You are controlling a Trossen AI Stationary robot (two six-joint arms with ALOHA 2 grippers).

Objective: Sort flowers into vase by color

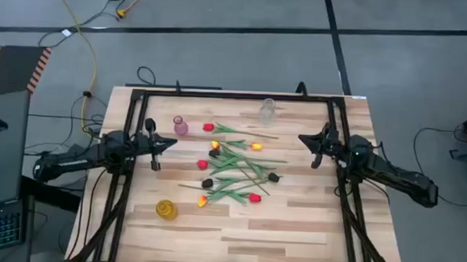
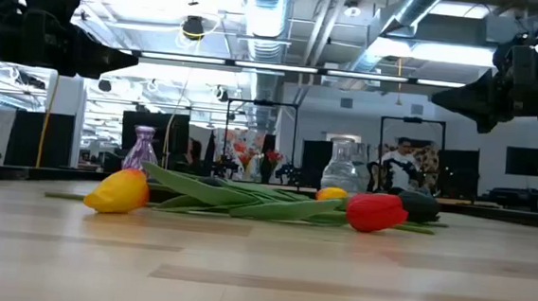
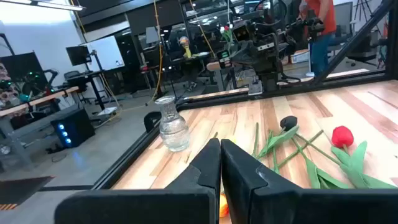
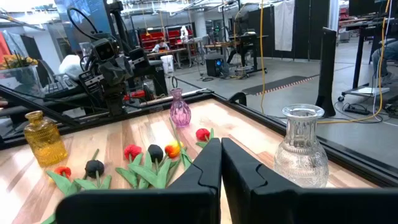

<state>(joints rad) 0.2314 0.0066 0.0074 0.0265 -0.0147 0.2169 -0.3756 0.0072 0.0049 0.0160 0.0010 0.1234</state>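
One camera looks straight down on the whole table [image 1: 292, 228]. Another sits level at tabletop height. Both wrist cameras face inward across the flowers [image 1: 236, 167].

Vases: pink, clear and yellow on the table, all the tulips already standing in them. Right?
Not quite. The pink vase, clear vase and yellow vase are there, but the high view shows the tulips lying loose on the table, none in a vase.
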